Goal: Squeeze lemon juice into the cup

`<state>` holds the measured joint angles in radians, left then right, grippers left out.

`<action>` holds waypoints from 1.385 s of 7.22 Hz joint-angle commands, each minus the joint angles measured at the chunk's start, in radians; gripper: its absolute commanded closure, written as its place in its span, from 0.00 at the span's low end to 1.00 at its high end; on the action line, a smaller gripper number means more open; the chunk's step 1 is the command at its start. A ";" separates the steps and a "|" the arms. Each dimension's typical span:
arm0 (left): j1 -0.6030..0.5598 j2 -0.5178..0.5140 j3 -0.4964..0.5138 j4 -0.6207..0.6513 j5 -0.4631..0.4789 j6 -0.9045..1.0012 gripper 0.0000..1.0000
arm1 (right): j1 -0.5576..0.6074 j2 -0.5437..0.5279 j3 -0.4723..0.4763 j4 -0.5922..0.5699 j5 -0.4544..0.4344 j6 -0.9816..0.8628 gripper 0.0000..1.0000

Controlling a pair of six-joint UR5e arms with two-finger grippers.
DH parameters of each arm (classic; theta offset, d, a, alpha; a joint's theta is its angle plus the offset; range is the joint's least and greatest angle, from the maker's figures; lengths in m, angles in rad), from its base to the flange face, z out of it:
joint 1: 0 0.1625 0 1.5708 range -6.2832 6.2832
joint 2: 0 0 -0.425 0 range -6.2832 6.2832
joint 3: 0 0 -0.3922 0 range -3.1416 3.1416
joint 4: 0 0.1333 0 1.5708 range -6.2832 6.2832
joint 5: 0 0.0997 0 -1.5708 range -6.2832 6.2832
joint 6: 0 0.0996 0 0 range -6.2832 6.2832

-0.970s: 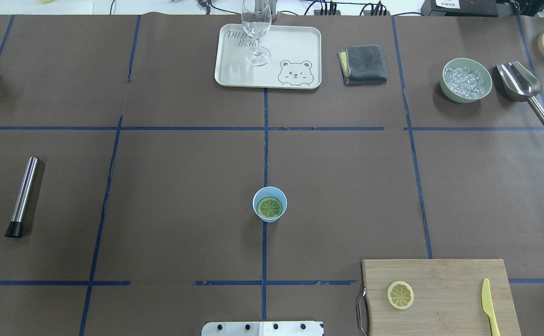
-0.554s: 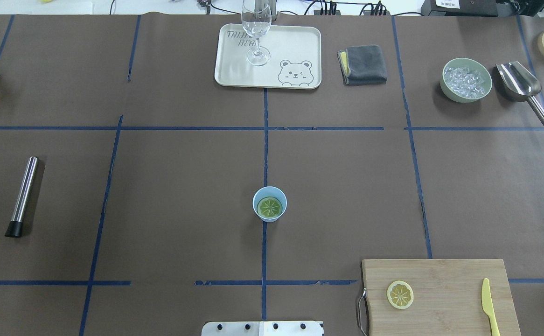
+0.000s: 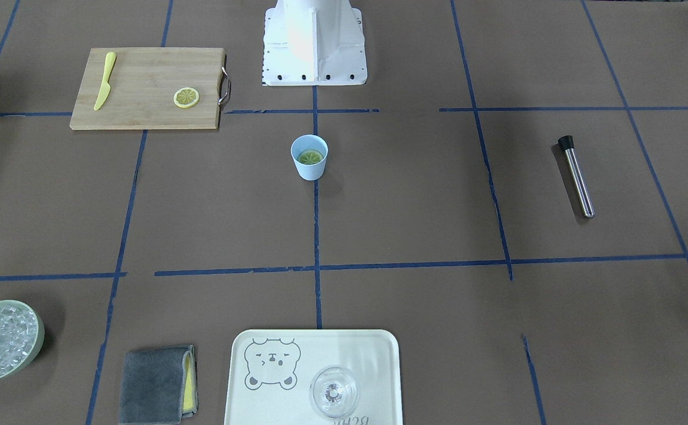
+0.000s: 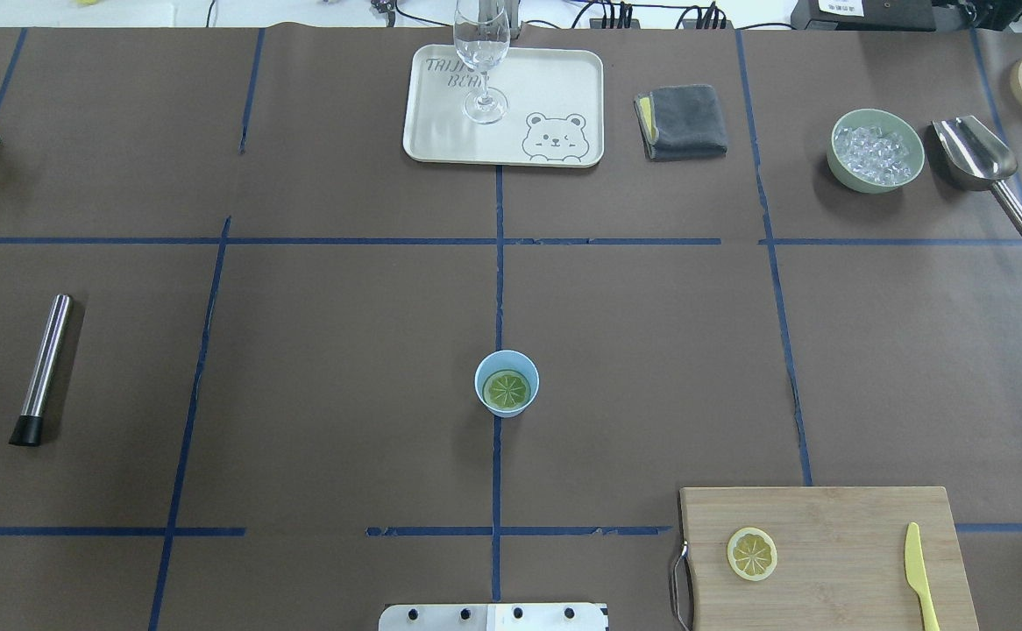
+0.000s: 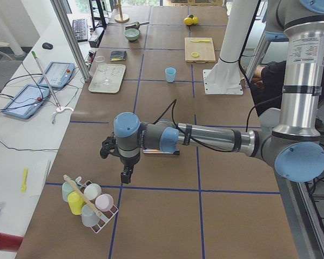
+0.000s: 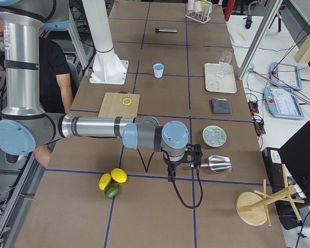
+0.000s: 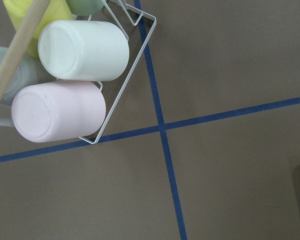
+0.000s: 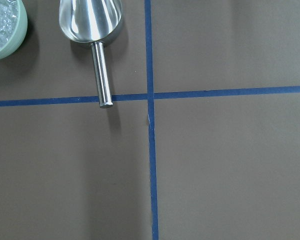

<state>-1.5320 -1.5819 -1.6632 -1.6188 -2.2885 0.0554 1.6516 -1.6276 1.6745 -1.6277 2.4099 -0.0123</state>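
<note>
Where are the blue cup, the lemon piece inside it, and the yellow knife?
blue cup (image 4: 481, 375), overhead view, on its left rim.
lemon piece (image 4: 507, 391), overhead view, middle of its cut face.
yellow knife (image 4: 917, 568), overhead view, midway along its length.

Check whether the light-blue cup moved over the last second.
No. In the overhead view the cup sits at the same spot on the vertical blue tape line as before, with the lemon piece inside.

Light-blue cup (image 4: 507, 383), greenish segmented lemon (image 4: 507, 391) inside
</note>
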 commanded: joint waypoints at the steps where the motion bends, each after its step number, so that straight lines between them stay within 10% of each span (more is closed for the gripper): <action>1: -0.003 0.005 0.003 0.005 0.000 -0.002 0.00 | 0.000 0.000 0.001 0.000 0.000 0.000 0.00; 10: -0.039 0.056 0.019 0.002 -0.097 0.000 0.00 | -0.003 0.005 -0.001 0.000 -0.009 0.002 0.00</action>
<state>-1.5704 -1.5264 -1.6438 -1.6167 -2.3865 0.0540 1.6506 -1.6261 1.6758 -1.6277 2.4024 -0.0113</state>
